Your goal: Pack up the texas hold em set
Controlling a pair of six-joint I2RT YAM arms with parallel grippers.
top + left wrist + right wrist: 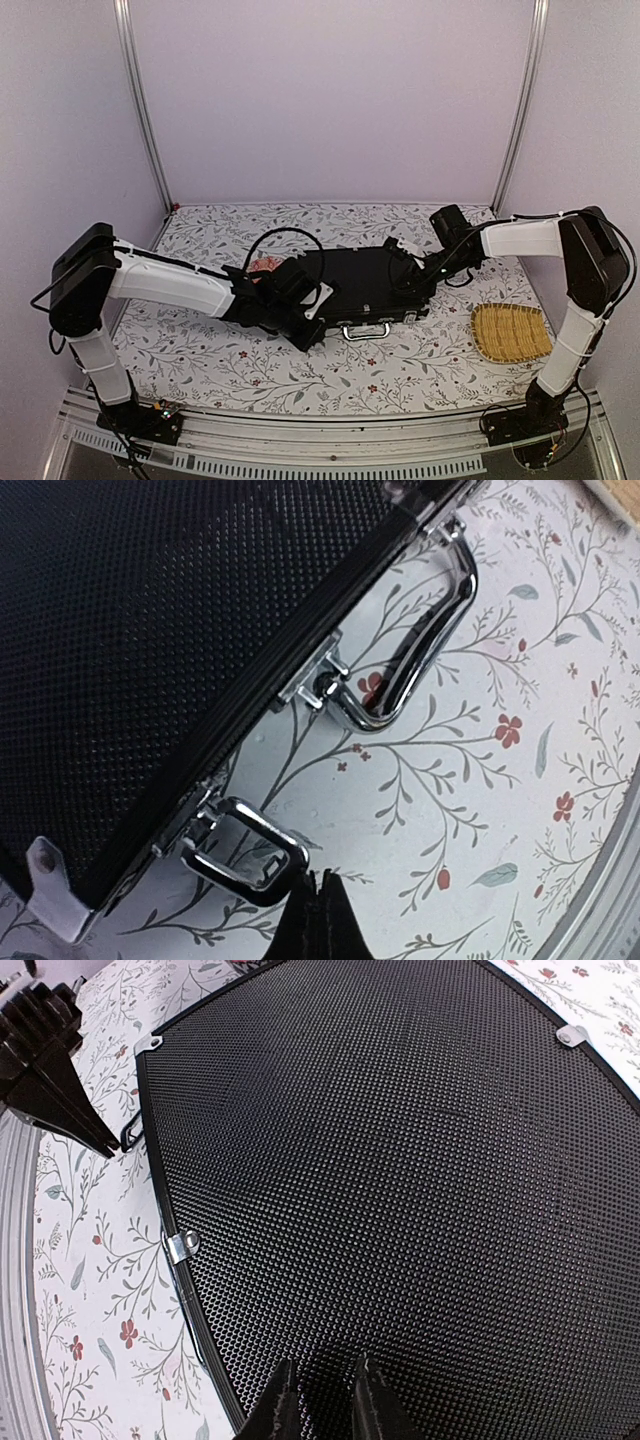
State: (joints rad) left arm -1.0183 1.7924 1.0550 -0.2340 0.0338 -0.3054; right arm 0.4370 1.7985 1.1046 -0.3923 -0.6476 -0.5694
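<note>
The black briefcase (365,280) lies shut on the flowered table, with its silver handle (366,329) facing the near edge. In the left wrist view its dimpled lid (150,630) fills the upper left, and the handle (430,640) lies flat on the cloth. A silver latch (245,850) stands flipped outward. My left gripper (318,885) is shut, its tip right beside that latch's outer corner. My right gripper (328,1385) rests over the lid (400,1160) near its right end, fingers a little apart with nothing between them. Chips, disc and cards are out of view.
A yellow woven tray (511,331) sits at the right, near my right arm's base. A red-pink patterned thing (265,265) peeks out behind my left arm. The table's metal front rail (610,880) runs close below the briefcase. Cables loop above the case.
</note>
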